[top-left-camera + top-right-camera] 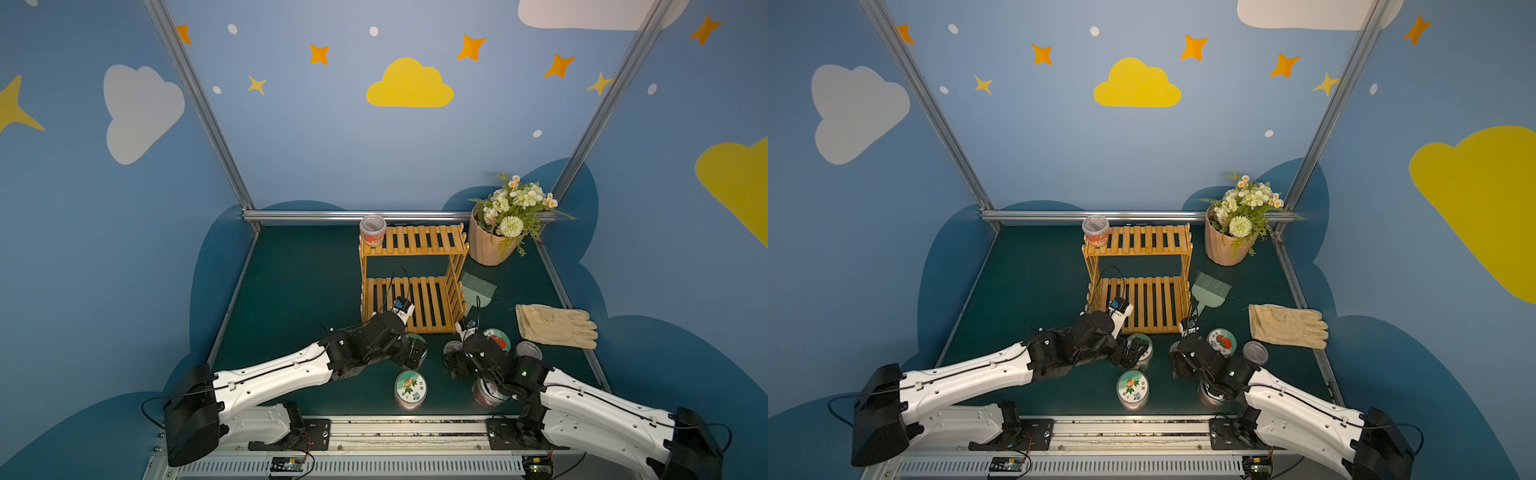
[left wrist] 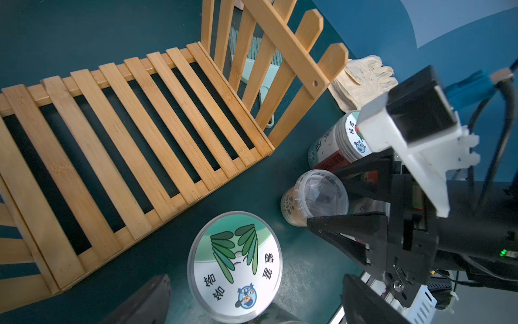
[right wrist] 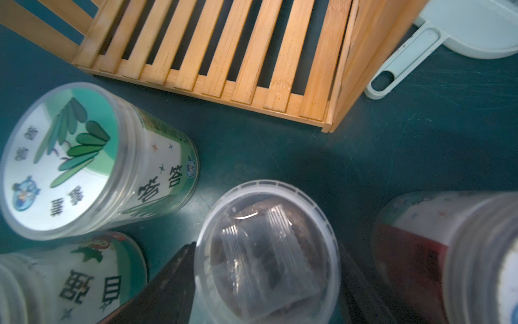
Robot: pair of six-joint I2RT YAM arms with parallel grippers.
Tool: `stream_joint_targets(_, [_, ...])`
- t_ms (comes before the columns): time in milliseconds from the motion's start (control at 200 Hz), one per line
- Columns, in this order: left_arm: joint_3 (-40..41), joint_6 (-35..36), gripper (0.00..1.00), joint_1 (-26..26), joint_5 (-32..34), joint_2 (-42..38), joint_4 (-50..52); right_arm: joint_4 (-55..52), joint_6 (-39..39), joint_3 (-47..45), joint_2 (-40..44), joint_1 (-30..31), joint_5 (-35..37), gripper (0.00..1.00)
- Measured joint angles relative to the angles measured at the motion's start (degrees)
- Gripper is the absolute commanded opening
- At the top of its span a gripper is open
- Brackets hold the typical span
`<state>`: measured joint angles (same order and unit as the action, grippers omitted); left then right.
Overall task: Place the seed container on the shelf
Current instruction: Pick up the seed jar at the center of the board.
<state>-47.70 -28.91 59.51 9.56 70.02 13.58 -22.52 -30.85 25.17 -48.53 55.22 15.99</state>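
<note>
Toward the bench [image 1: 299, 291] front, the right gripper [image 2: 322, 196] has fingers flanking the seed container [image 3: 266, 252], grip unclear, while the left gripper [image 2: 256, 276] gapes wide around a jar [image 2: 234, 261].

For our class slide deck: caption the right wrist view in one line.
Clear-lidded seed cup framed by the right gripper, with the wooden shelf just beyond.

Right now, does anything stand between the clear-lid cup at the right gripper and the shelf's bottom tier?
Nothing visible does. Bare mat lies between the cup and the shelf's open front, and the bottom tier is empty. The green-lid jar stands off to the side.
</note>
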Motion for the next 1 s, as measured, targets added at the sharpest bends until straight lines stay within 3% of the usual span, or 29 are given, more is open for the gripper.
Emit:
stream_joint_targets(230, [-0.6, 0.2, 1.00, 0.0, 0.0, 0.1, 0.2, -7.1, 1.6, 3.0, 8.4, 0.0, -1.6, 0.74])
stream_joint_targets(425, [-0.6, 0.2, 1.00, 0.0, 0.8, -1.1, 0.3, -12.6, 4.1, 13.0, 11.7, 0.0, -2.0, 0.74])
stream_joint_targets(721, [-0.1, 0.2, 1.00, 0.0, 5.9, -6.6, -0.7, -17.0, 8.6, 31.1, 4.7, -1.3, -1.6, 0.74])
stream_joint_targets(1001, [0.7, 2.2, 1.00, -1.5, 10.6, -10.8, -2.3, -17.6, 14.3, 44.7, -6.6, -8.3, -7.6, 0.74])
